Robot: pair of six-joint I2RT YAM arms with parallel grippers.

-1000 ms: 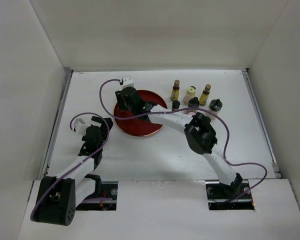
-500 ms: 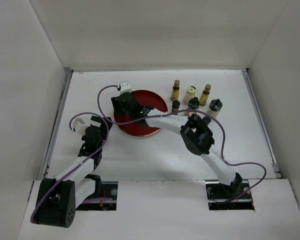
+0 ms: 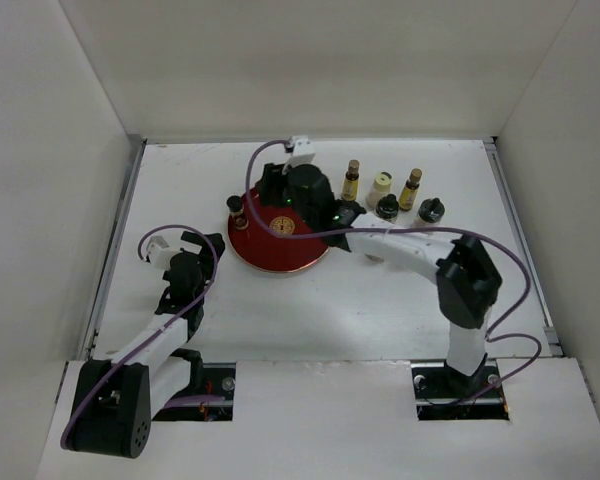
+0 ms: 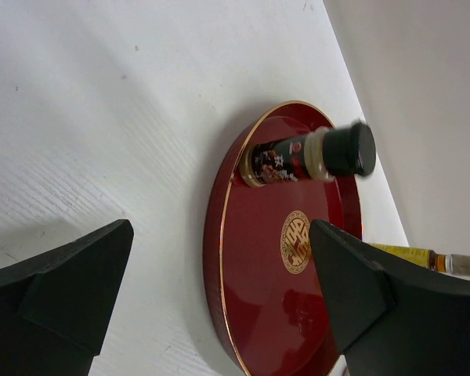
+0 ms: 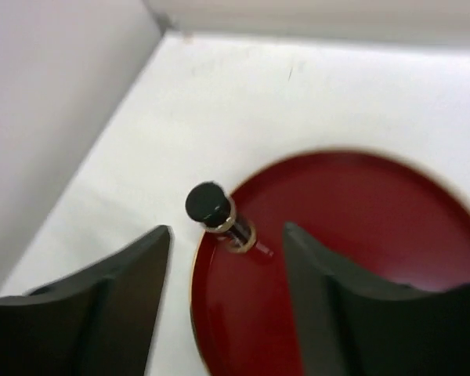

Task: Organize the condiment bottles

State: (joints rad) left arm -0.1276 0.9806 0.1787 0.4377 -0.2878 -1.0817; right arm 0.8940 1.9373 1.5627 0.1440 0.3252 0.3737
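The top view looks steeply down from above and behind the arm bases, taking in the whole table [image 3: 310, 300]. Both wrist views sit low and close, facing the red tray [image 4: 258, 258] from different sides. All three share its black-capped bottle [image 5: 219, 213].

White desk [image 3: 330, 300], matte. Directly on it, ahead of the wide-spread left jaws and below the parted right jaws, a round red tray [image 3: 270, 255] with gold rim and emblem. To the right of the right jaws, well apart from the left jaws, upright bottles close together: two amber bottles [image 3: 352, 181] [image 3: 411, 189], a cream bottle [image 3: 380, 188] between them, two dark bottles [image 3: 388, 206] [image 3: 431, 210] nearer.
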